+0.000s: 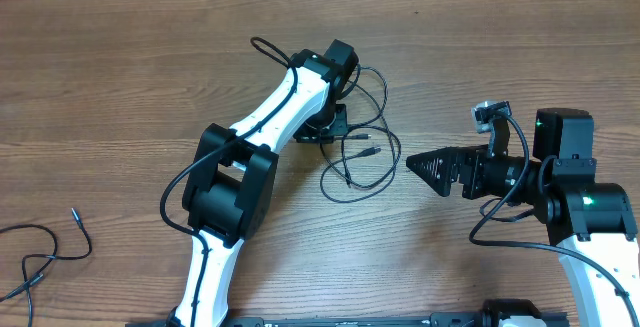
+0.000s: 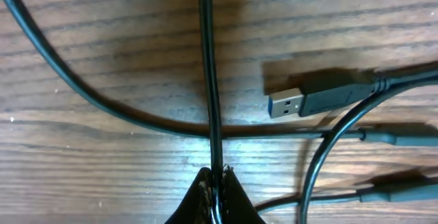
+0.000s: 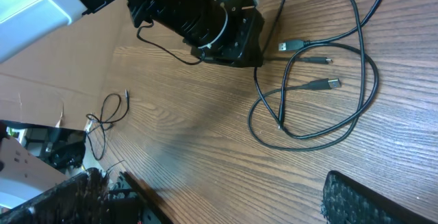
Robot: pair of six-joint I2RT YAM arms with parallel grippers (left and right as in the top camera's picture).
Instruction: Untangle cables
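Where the left gripper (image 2: 215, 181) bites: shut tight on one strand of the cables (image 1: 362, 157), left of the blue-tongued plug (image 2: 309, 103) and nearer the wrist camera than it.
Strand's axis: straight away from the gripper tips, passing left of the plug; just short of the plug's level it crosses a second, curving strand, seemingly on top of it.
Rest of the tangle: loose loops on the bench (image 1: 120, 57), on the side of the plug away from the left arm.
Right gripper (image 1: 414, 165): fingers wide apart, holding nothing, just beyond those loops from the plug and pointing at them.
Nearer arm: left, which is on the cable; the right is near but apart.
Judgement: a pull along the strand's own line looks likeliest to slide it off the crossing, while a sideways drag would probably haul the plug along.
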